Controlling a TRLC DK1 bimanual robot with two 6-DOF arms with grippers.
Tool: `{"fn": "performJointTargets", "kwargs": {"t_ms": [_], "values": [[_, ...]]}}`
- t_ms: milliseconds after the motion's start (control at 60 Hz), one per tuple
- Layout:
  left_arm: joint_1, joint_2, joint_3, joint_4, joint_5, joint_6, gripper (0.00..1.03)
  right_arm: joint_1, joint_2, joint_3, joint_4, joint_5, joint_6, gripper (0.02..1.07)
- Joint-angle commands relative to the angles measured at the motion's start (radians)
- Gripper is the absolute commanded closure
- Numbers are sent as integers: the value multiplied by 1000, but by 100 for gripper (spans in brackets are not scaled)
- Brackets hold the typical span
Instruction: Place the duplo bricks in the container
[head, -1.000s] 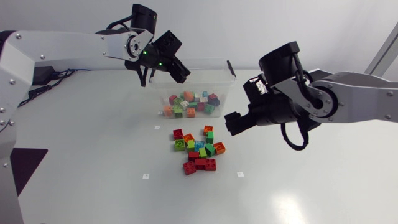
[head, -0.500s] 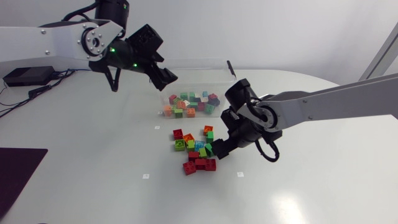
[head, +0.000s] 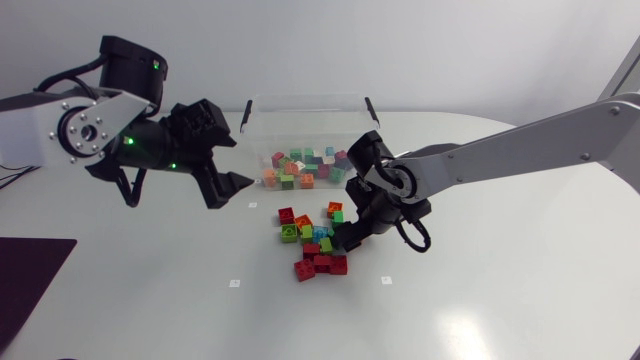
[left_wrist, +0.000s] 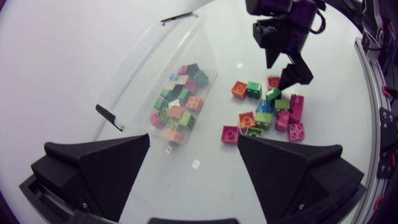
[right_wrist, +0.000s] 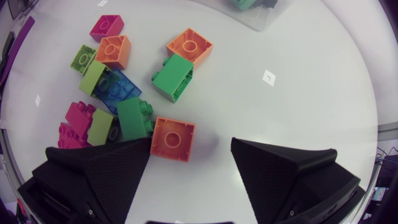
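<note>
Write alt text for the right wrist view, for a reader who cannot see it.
The open right gripper hangs over the table, an orange brick just ahead, at one side of its gap. Beyond lie loose bricks in green, orange, blue and magenta, then a corner of the container.

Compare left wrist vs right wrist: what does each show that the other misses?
Left wrist only: the whole container with the bricks inside, the right gripper seen from outside at the pile, and the left gripper, open and empty.
Right wrist only: a close look at the orange brick lying at the mouth of the open right gripper, close to one finger.
Both: the loose pile of bricks, plus at least a corner of the container.
</note>
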Motion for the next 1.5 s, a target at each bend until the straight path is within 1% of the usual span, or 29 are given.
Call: {"fn": "performJointTargets", "kwargs": {"t_ms": [0, 50, 117, 250, 267, 283, 350, 483, 717, 817, 933, 1117, 1250, 1317, 1333, 1400, 1483], "values": [[-9, -21, -73, -5, 1, 53, 5, 13, 34, 26, -12, 13, 19, 23], [-12, -21, -95, -2, 2, 63, 5, 14, 47, 36, -12, 13, 19, 29], [-13, -20, -124, 4, 2, 84, 5, 17, 62, 49, -20, 18, 19, 34], [-13, 8, -167, 38, 4, 105, 5, 28, 79, 69, -26, 30, 22, 50], [-13, 11, -170, 40, 4, 105, 5, 29, 82, 71, -27, 32, 23, 53], [-16, 25, -177, 50, 4, 107, 5, 29, 83, 72, -27, 35, 25, 59], [-29, 55, -191, 73, 5, 109, 6, 29, 87, 72, -27, 39, 26, 66], [-62, 124, -199, 107, 5, 112, 6, 28, 60, 48, -35, 43, 23, 66], [-125, 258, -190, 146, 31, 147, 6, -6, -70, -13, -39, 43, 9, 66], [-128, 307, -165, 161, 59, 150, 6, -21, -118, -20, -50, 43, 0, 66], [-128, 364, -122, 162, 67, 156, 6, -32, -164, -13, -62, 41, -4, 66], [-122, 473, -15, 159, 99, 158, 6, -49, -222, 13, -82, 35, -7, 66], [-110, 515, 54, 112, 137, 164, 7, -56, -237, 28, -93, 32, -11, 66], [-102, 540, 94, 64, 153, 187, 8, -59, -245, 40, -105, 29, -11, 66], [-101, 548, 106, 50, 165, 190, 10, -59, -246, 43, -105, 27, -12, 66], [-95, 560, 126, 18, 176, 208, 11, -64, -254, 57, -108, 21, -12, 66], [-95, 568, 137, -14, 182, 231, 19, -67, -256, 95, -121, 18, -14, 66]]}}
